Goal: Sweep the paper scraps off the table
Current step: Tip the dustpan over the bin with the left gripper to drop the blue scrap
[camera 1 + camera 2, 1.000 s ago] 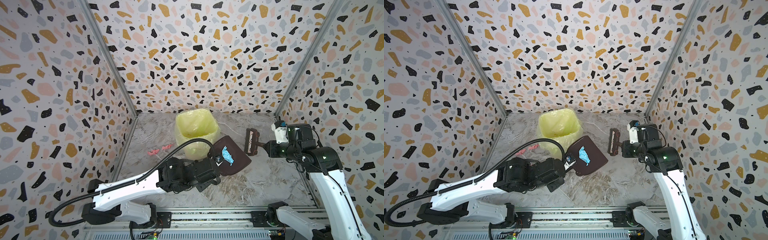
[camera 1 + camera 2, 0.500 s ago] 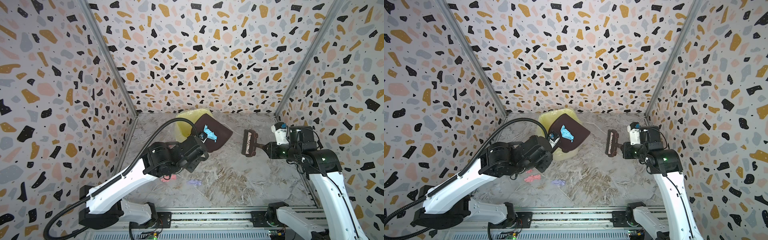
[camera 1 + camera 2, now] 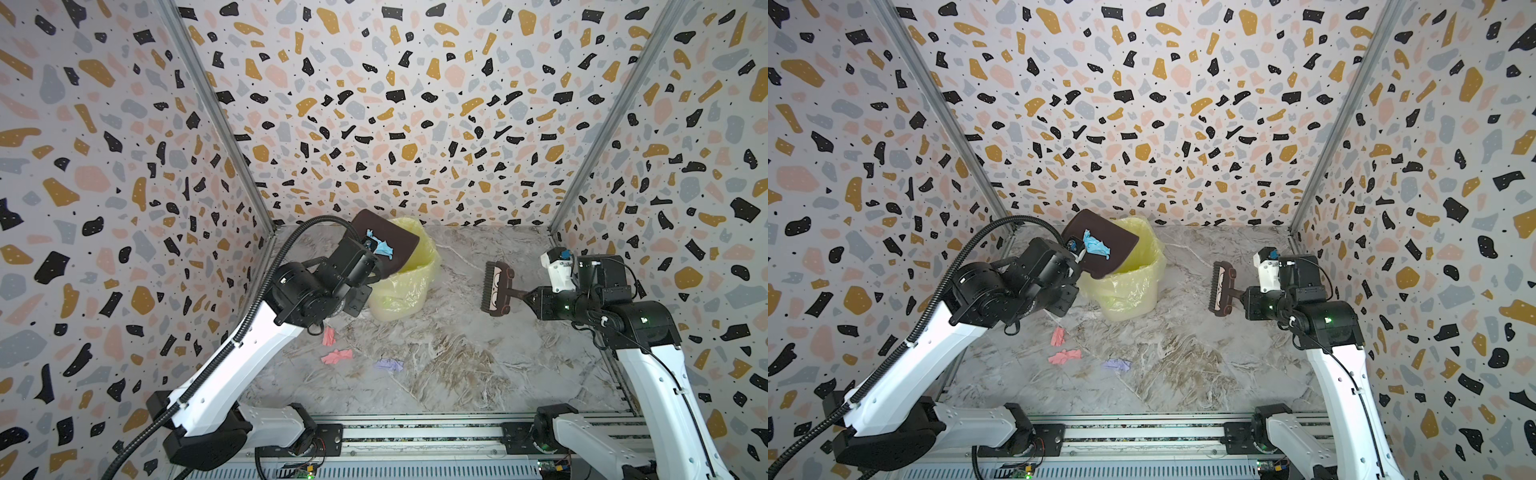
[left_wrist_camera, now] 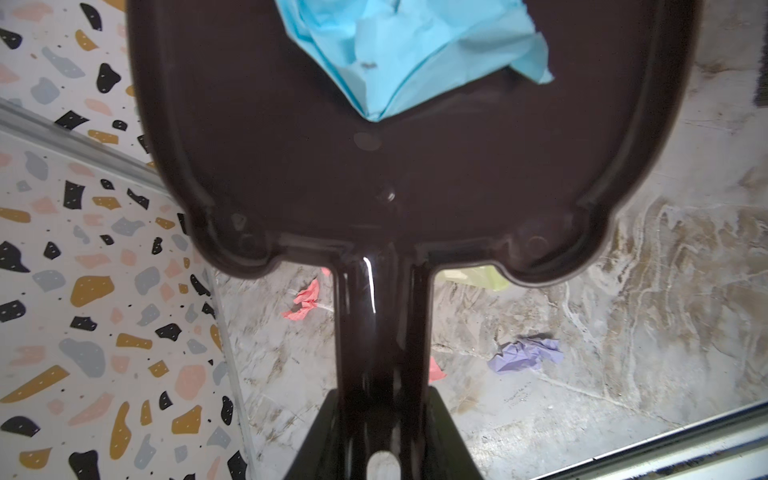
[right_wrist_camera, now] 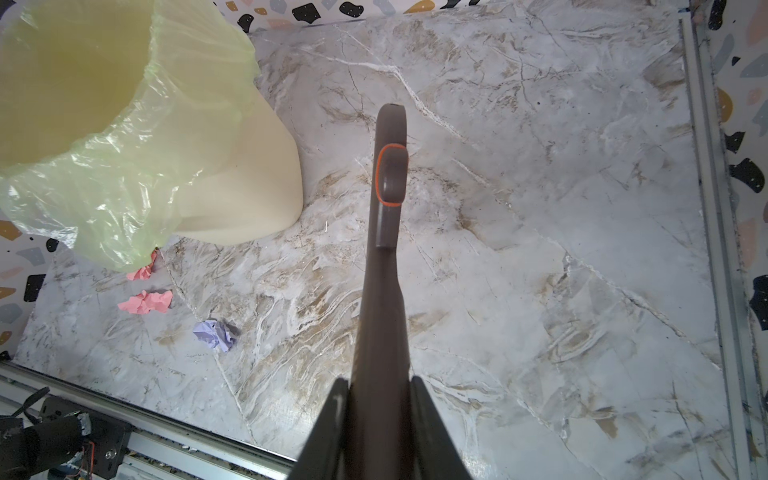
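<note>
The marble-patterned counter [image 3: 478, 374] [image 3: 1183, 382] fills the floor of the speckled booth. Most of it is bare in the right wrist view [image 5: 540, 208].

The left arm [image 3: 249, 353] reaches up towards the back left corner. The right arm [image 3: 648, 374] stands along the right side.

A cream bin [image 3: 405, 291] [image 3: 1129, 295] [image 5: 249, 187] with a yellow plastic liner [image 5: 104, 166] stands on the counter near the back wall, left of the middle.

The left jaws pinch the handle of a dark brown dustpan [image 3: 401, 245] [image 3: 1123, 249] [image 4: 374, 174]. It is raised and tilted, its wide end over the bin's open mouth.

The right jaws are pressed on the handle of a brown hand brush [image 3: 496, 289] [image 3: 1223, 291] [image 5: 382, 291]. The brush is held right of the bin and well apart from it, with its bristles turned towards the bin. It does not touch the counter.

Of the paper scraps, a crumpled light blue scrap [image 3: 382, 247] [image 3: 1096, 245] [image 4: 415, 50] lies in the dustpan. Five more lie on the counter, three of them in front of the bin, towards the left. A pink scrap [image 3: 336, 356] [image 3: 1064, 356] [image 5: 145, 301] and a smaller pink scrap [image 3: 328, 336] [image 3: 1057, 336] [image 5: 143, 270] lie near each other. The smaller one lies close to the bin's foot. A lilac scrap [image 3: 389, 365] [image 3: 1117, 365] [image 4: 525, 353] [image 5: 216, 332] lies just right of the pink pair.
</note>
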Robot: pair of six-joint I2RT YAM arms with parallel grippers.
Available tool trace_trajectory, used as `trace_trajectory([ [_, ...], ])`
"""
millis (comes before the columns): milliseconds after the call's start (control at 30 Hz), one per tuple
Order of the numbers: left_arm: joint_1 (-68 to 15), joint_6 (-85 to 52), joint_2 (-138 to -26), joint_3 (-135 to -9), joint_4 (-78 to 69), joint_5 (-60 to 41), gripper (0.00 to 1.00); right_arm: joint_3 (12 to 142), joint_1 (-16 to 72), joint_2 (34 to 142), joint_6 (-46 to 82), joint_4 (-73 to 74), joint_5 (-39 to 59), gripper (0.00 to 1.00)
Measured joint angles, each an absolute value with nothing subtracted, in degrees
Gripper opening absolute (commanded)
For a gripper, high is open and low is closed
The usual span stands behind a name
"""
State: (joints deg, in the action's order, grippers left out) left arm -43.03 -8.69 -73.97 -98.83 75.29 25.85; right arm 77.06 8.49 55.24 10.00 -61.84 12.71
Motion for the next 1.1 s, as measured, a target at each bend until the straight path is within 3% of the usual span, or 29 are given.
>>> trace_trajectory([
  [333, -36.75, -4.86, -75.13, -98.17, 74.96, 28.23, 0.00, 77.06, 7.60, 57.17, 8.69, -60.82, 15.18, 0.00],
  [1100, -36.40, 9.26, -84.20, -99.79, 74.11, 38.72, 0.00, 80.03, 5.50, 61.78, 4.80, -62.59, 18.85, 0.00],
])
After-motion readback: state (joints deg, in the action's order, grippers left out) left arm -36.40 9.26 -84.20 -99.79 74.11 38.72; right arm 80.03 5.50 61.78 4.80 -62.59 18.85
